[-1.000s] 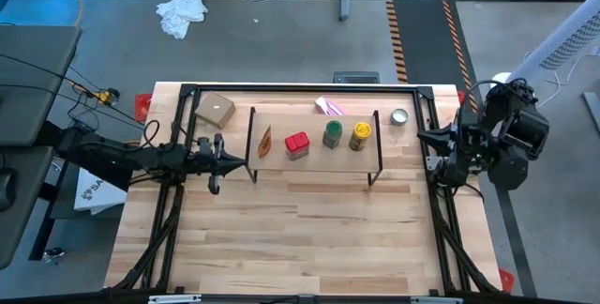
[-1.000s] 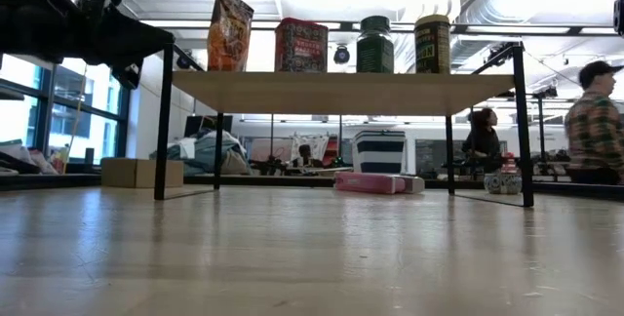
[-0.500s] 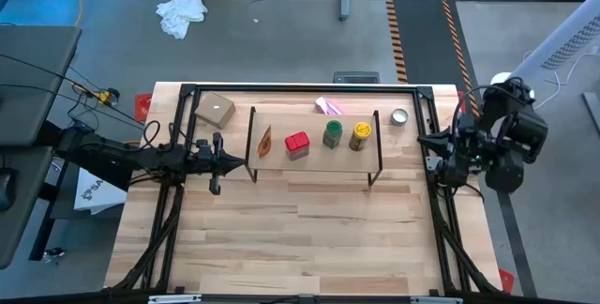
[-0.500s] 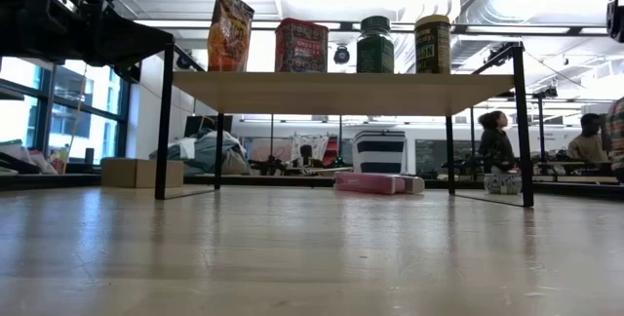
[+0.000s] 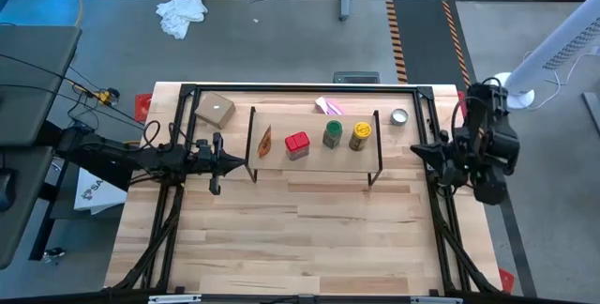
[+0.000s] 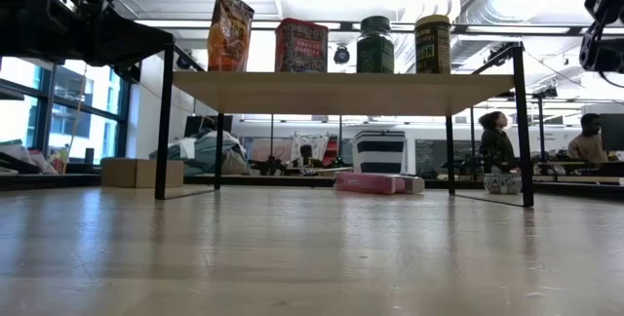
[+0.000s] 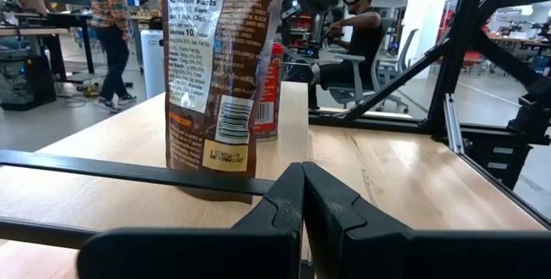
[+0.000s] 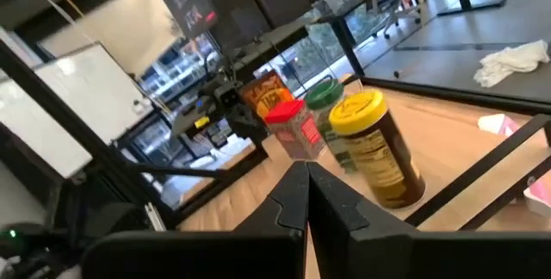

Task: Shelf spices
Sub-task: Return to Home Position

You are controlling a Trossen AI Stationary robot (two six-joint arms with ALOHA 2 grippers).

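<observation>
I see one long low shelf [image 5: 319, 157] of light wood plank on thin black metal legs. It stands on the far half of the wooden table [image 5: 300, 238], and its long axis runs from left to right across the table. Four spices stand on the plank in one row along this axis, all upright. Counting from the left, they are one flat orange-brown packet [image 5: 265, 141], one red boxy container [image 5: 297, 144], one green-lidded jar [image 5: 332, 134] and one yellow jar [image 5: 360, 135]. The packet stands on its lower edge, and its printed back face turns toward the left end of the shelf. Three other things lie on the table near the shelf: one tan cardboard box [image 5: 216, 109], one pink-purple packet [image 5: 329, 106] and one small round silver tin [image 5: 399, 116]. The left gripper [image 7: 301, 174] is just beside the left end of the shelf and points at the packet; its two fingers are pressed together and hold nothing. The right gripper [image 8: 307, 171] is at the right edge of the table, apart from the shelf, pointing toward the jars, with its fingers also together and empty.
</observation>
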